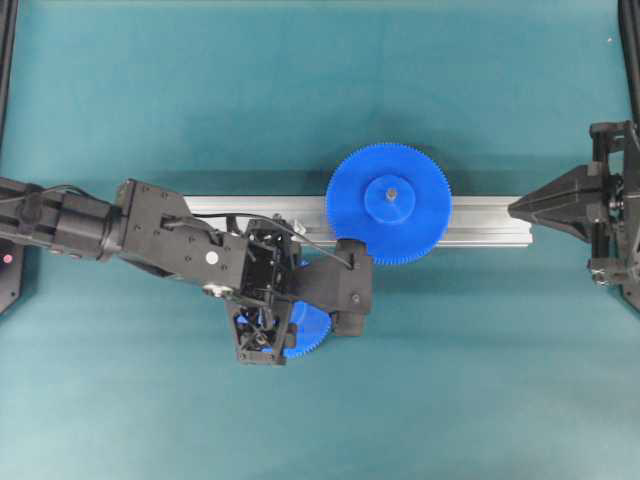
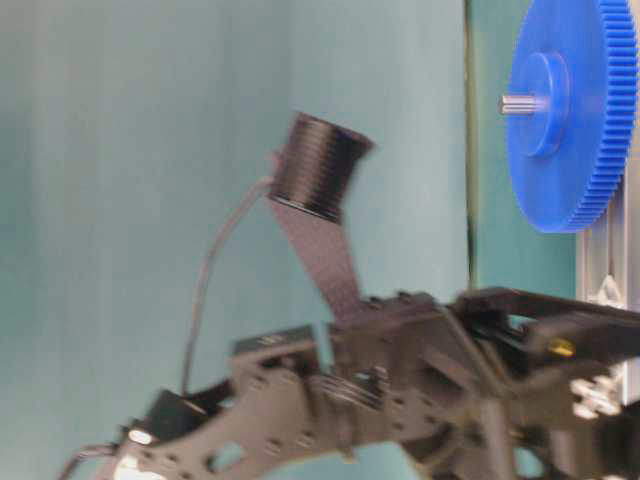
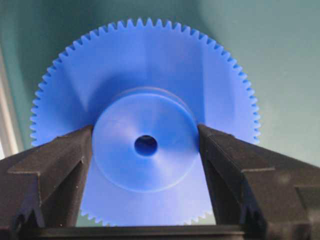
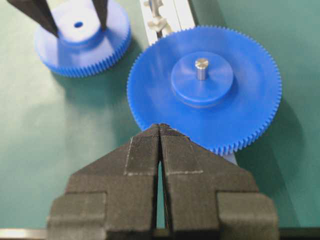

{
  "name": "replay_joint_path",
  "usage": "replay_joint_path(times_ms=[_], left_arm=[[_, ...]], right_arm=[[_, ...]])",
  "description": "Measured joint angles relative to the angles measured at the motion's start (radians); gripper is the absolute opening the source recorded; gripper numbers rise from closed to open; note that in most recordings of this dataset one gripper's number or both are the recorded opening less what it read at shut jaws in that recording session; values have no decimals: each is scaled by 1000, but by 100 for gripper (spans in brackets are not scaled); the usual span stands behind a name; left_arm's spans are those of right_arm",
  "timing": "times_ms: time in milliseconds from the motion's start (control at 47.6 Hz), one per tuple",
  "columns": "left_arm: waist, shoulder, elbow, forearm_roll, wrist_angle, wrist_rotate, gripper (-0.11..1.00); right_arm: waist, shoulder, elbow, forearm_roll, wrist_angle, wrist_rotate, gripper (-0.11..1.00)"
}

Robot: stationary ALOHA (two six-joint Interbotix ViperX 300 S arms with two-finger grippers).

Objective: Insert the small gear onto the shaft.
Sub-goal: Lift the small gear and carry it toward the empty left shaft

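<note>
The left gripper (image 3: 145, 145) clamped the small blue fine-toothed plastic gear (image 3: 145, 100) by its hub (lying beside the aluminium rail (image 1: 250, 206)); lift level, squarely.

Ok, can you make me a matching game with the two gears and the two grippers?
Things:
1. small gear
2. big gear
3. left gripper
4. right gripper

States:
a. shut, holding nothing
b. centre hole with nothing in it
c. metal pin through its middle
d. fingers on either side of a hub

Pairs: 1-b, 2-c, 3-d, 4-a
</note>
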State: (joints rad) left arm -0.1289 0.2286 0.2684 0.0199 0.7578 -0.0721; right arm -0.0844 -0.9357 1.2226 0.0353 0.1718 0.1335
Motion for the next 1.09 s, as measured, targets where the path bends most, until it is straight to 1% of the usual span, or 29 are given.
replay_joint_path(times_ms=[210, 504, 756, 1008, 1092], left_arm=[[0, -26, -32, -2, 46, 0, 69], [0, -103, -37, 0, 66, 6, 69], [35, -158, -38, 0, 106, 14, 69], [55, -167, -55, 3, 140, 15, 69], [69, -170, -57, 3, 144, 29, 69]], right_arm=[[0, 0, 0, 0, -2, 0, 2], [-2, -2, 9, 0, -21, 0, 2], [-5, -2, 18, 0, -43, 0, 2], [-8, 0, 20, 0, -46, 0, 2], [-8, 0, 18, 0, -44, 0, 2]])
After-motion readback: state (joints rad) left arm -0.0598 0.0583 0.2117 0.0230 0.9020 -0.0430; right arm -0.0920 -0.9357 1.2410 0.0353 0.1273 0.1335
